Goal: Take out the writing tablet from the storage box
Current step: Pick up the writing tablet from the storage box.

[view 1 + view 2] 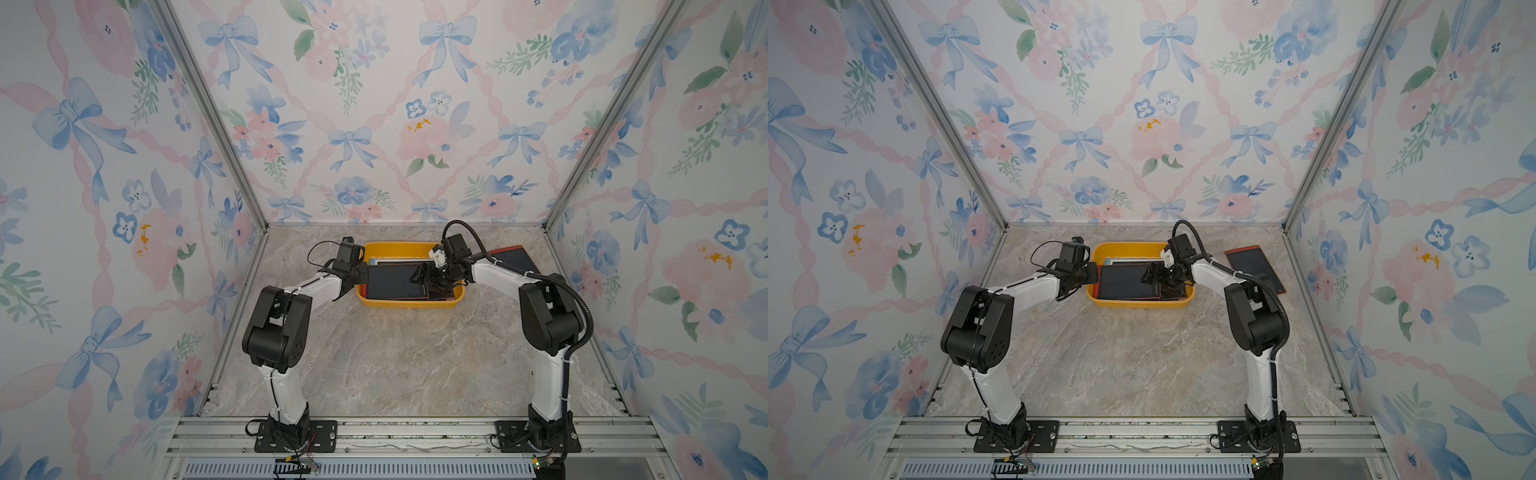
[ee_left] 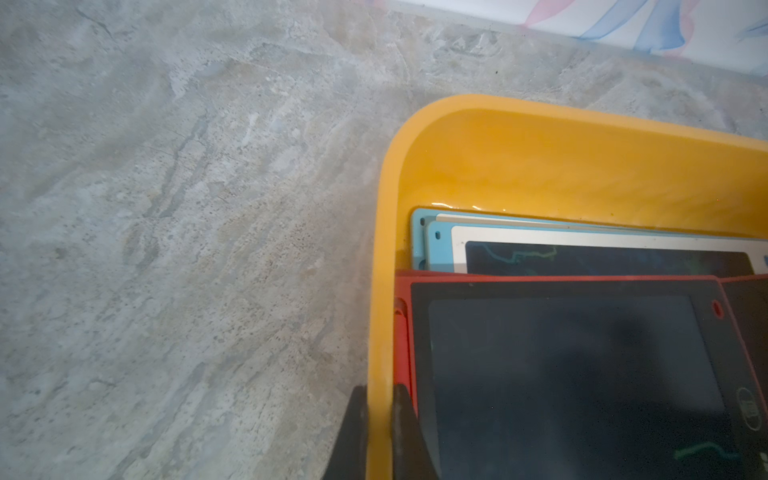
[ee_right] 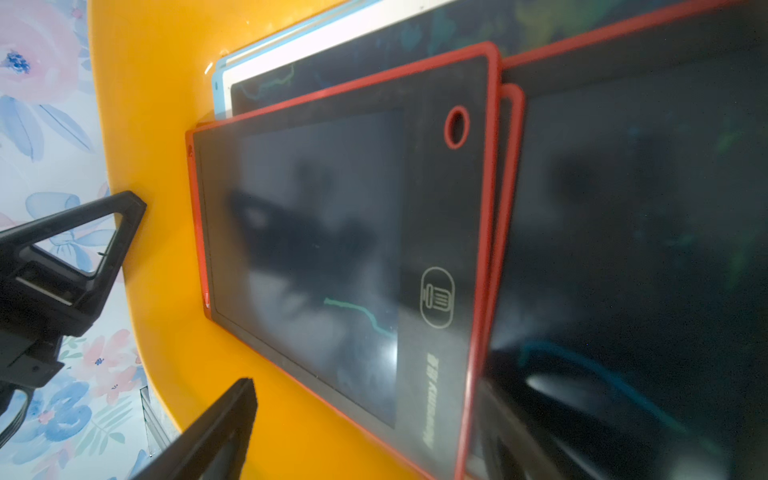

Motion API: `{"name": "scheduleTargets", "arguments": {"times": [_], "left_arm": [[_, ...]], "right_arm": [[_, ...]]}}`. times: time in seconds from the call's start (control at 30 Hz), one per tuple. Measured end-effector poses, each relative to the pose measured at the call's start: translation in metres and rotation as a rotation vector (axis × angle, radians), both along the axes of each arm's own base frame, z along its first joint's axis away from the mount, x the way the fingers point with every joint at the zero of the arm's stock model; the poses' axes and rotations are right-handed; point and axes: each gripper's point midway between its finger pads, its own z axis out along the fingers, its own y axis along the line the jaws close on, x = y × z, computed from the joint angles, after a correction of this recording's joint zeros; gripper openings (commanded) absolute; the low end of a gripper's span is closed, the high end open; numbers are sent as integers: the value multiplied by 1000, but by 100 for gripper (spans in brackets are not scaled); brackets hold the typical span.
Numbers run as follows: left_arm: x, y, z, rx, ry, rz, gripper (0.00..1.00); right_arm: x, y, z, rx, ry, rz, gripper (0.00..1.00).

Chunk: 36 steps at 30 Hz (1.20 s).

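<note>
Pinching the left wall of the storage box (image 2: 540,166), the left gripper (image 2: 380,388) is clamped on the plastic, apparently to steady it on the table (image 1: 395,353). The right gripper (image 3: 191,293) hovers, jaws wide, over the top writing tablet (image 3: 332,249), which lies inside on a stack, likely readying a grasp. Another tablet (image 1: 1246,259) lies outside, far right.

Overlapping tablets (image 1: 390,282) crowd the storage box (image 1: 409,304); the tabletop (image 1: 395,361) in front lies open
</note>
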Motion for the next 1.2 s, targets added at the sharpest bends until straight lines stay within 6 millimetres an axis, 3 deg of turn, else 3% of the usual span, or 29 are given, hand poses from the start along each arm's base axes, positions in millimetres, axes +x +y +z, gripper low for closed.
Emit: {"name": "scheduleTargets", "arguments": {"times": [0.87, 1.2], "left_arm": [[0, 0, 0, -2, -1, -1, 0], [0, 0, 0, -5, -1, 2, 0]], "right_arm": [[6, 12, 21, 118, 1, -42, 83], [8, 13, 21, 153, 0, -54, 72]]}}
